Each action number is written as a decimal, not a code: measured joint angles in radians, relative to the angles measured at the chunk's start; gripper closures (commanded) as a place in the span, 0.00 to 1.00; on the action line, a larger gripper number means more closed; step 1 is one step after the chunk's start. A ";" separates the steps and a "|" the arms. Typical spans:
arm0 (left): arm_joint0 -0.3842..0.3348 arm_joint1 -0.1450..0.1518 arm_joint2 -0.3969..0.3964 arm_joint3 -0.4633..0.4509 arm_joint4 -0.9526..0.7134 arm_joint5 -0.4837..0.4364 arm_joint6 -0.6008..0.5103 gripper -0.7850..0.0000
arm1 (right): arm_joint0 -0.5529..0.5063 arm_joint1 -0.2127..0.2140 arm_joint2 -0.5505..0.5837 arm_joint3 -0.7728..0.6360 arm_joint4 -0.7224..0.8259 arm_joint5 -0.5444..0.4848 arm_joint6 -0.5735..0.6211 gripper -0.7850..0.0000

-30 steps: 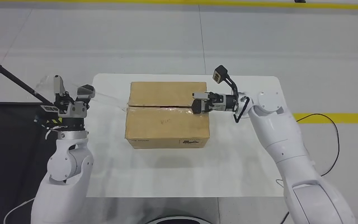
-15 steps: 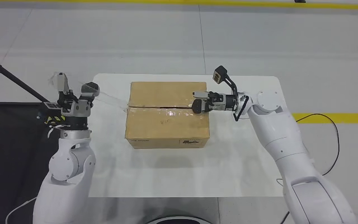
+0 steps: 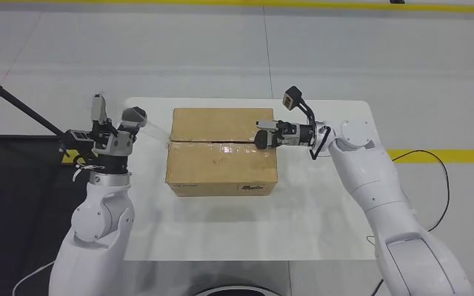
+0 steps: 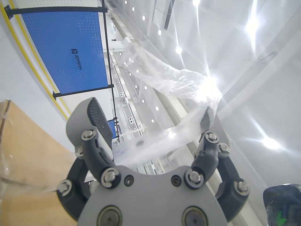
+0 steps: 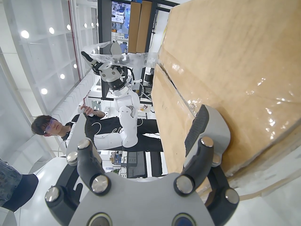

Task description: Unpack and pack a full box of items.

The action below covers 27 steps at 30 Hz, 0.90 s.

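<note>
1. Currently the box (image 3: 222, 152) sits mid-frame on the white worktop (image 3: 318, 222), flaps shut; my read: unsealing step, nothing unpacked yet.
2. left claw (image 3: 115, 117) is at the worktop's left edge in the top view, lifted off the surface; fingers apart, nothing clamped.
3. clear tape strip (image 4: 164, 76) is draped over one finger pad (image 4: 207, 118) and runs back toward the box's left end; looks like adhesive is holding it, not grip; the high, outboard pose makes sense for a peel: strip taut and off the cardboard.
4. right claw (image 3: 259, 135) is at the right end of the seam (image 3: 215, 140), right of frame centre; fingers apart, one lying close along the box top beside the seam; can't tell if it touches.
5. Likely reason for that spot: pin the box so a tape pull doesn't drag it, or pick at the tape's right end; can't say which.
6. Glossy tape covers the seam near the right claw in the right wrist view; seal looks only partly lifted.
7. Risks: strip clings to the pad when it should drop; box slides on the smooth worktop if unpinned.
</note>
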 measured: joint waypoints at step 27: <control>-0.085 -0.033 0.164 0.020 0.109 0.064 0.014 0.00 | -0.070 0.038 0.072 -0.096 0.016 -0.070 0.023 0.00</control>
